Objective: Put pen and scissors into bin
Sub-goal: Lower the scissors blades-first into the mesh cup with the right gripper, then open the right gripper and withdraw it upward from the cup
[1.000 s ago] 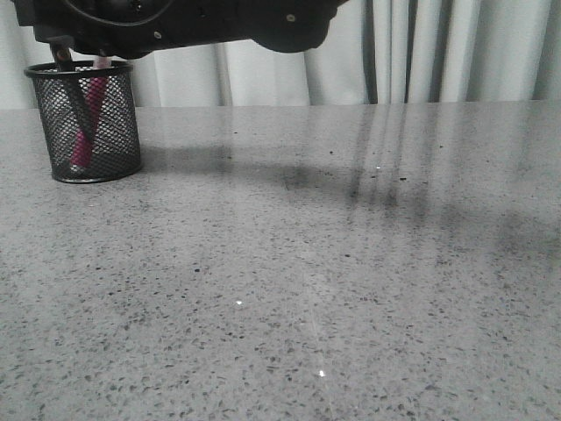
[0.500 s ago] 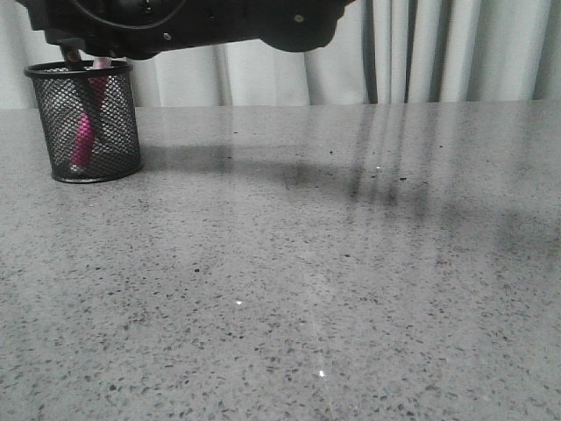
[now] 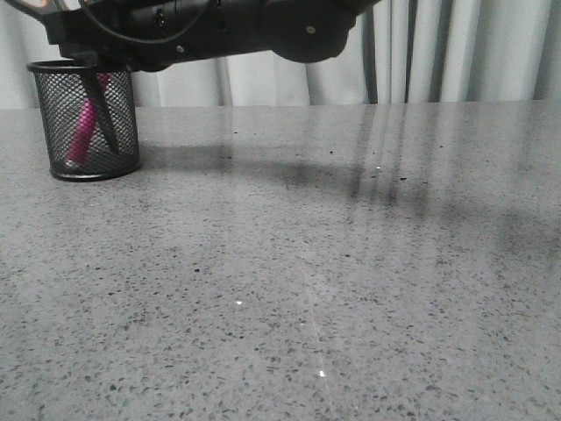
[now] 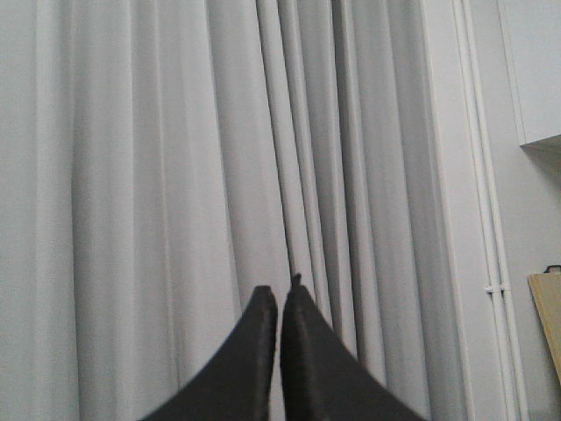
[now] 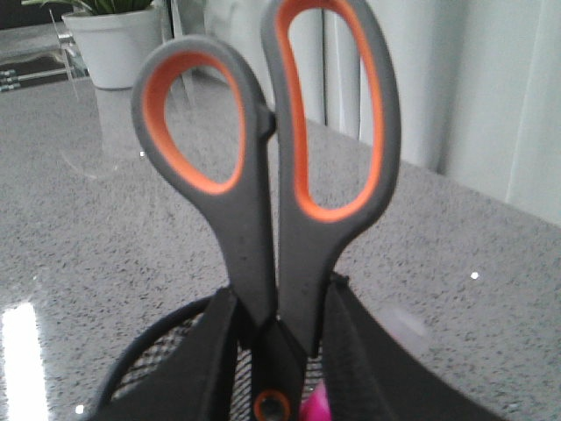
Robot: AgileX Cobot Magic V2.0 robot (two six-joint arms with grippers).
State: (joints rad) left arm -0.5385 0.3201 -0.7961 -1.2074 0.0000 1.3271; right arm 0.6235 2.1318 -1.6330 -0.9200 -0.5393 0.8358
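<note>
Already the right gripper [image 5: 276, 351] is open around the scissors [image 5: 280, 184] by the handles, blades down inside the bin [image 3: 84, 118] beside the pen [image 3: 81, 132], so moving gently should avoid tipping it, while the left gripper [image 4: 279, 303] is idling closed and empty

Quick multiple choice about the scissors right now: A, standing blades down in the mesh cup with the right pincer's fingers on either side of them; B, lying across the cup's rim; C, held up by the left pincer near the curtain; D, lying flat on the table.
A: the scissors stand handles up, blades down inside the bin beside the pen, with the right pincer open around them just below the handles.
</note>
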